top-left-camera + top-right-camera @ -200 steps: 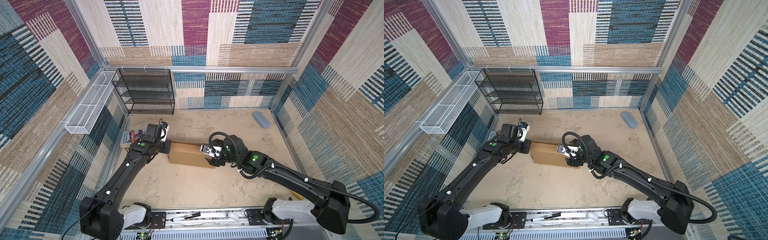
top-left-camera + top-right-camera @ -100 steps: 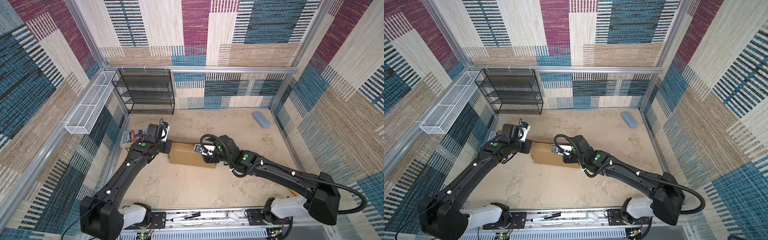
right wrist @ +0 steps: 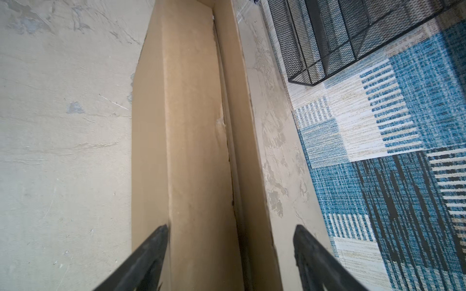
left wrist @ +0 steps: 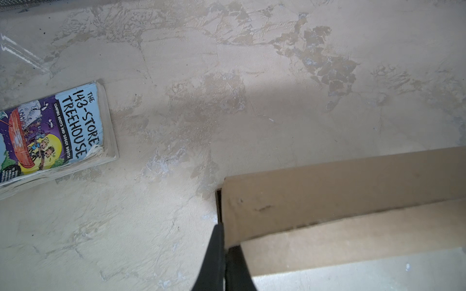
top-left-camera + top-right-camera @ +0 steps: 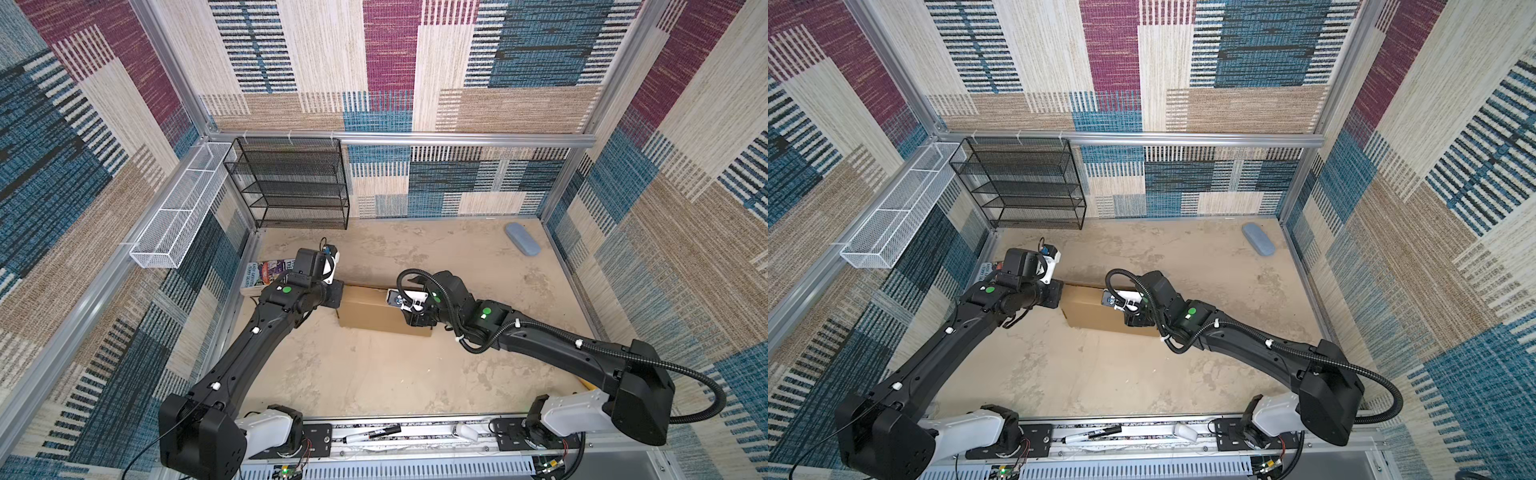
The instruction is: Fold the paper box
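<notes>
Change: my right pincer (image 3: 231, 225) has slid a little along the box (image 5: 374, 311) toward my left arm over the last second, and my right elbow has swung in with it. The box has not shifted.
Meaning: I judge I am lining up over the long seam to press it shut. The box looks nearly formed, with one dark gap running its length in the right wrist view.
Right pincer: wide open, holding nothing. One finger (image 3: 151, 252) hangs over the broad panel and the other hangs past the narrow panel, so the jaws straddle the seam.
Left pincer (image 4: 225, 236): shut tight at the box's end corner. It seems to pinch the thin end wall there and steady it, the same as a second ago.
Box: mid-table (image 5: 374, 374), between my two arms, with one end at the left pincer and the other under my right wrist.
Around: a book (image 4: 50, 131) lies flat by the left wall, apart from the box. A black mesh shelf (image 5: 291, 183) stands at the back, a white wire basket (image 5: 178, 212) hangs on the left wall, a blue-grey case (image 5: 523, 244) lies in the far right corner, and a marker (image 5: 370, 434) lies on the front rail.
In the way: nothing lies between my pincers and the box. My right wrist hides the box's right end in both top views, so I cannot tell how that end sits.
Risk: with only a corner pinch, a push on the seam could twist the box.
</notes>
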Controlling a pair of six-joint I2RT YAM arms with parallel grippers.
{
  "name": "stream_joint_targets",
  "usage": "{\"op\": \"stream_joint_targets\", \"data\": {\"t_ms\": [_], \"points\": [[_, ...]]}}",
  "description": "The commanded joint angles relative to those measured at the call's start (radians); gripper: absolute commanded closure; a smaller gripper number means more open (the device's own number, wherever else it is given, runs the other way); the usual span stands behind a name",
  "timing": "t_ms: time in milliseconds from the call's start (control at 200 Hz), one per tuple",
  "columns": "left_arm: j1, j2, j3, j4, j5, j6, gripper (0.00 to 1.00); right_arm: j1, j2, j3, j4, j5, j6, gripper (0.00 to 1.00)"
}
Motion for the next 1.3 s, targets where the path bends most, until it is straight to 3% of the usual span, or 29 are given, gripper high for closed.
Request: {"op": "stream_joint_targets", "data": {"t_ms": [0,496,1052,1297], "points": [[-0.002,0.0,-0.004,-0.069,0.005,-0.004,1.0,0.0,-0.003,0.008,0.022,-0.032,0.026,0.19],[-0.006,0.001,-0.004,-0.07,0.008,-0.004,1.0,0.0,0.032,0.006,0.025,-0.044,0.029,0.16],[-0.01,-0.008,-0.008,-0.07,0.01,-0.019,1.0,0.0,0.055,0.001,0.06,0.006,0.03,0.28],[-0.011,-0.015,-0.011,-0.07,0.011,-0.024,0.93,0.0,0.055,-0.001,0.068,0.008,0.04,0.3]]}}
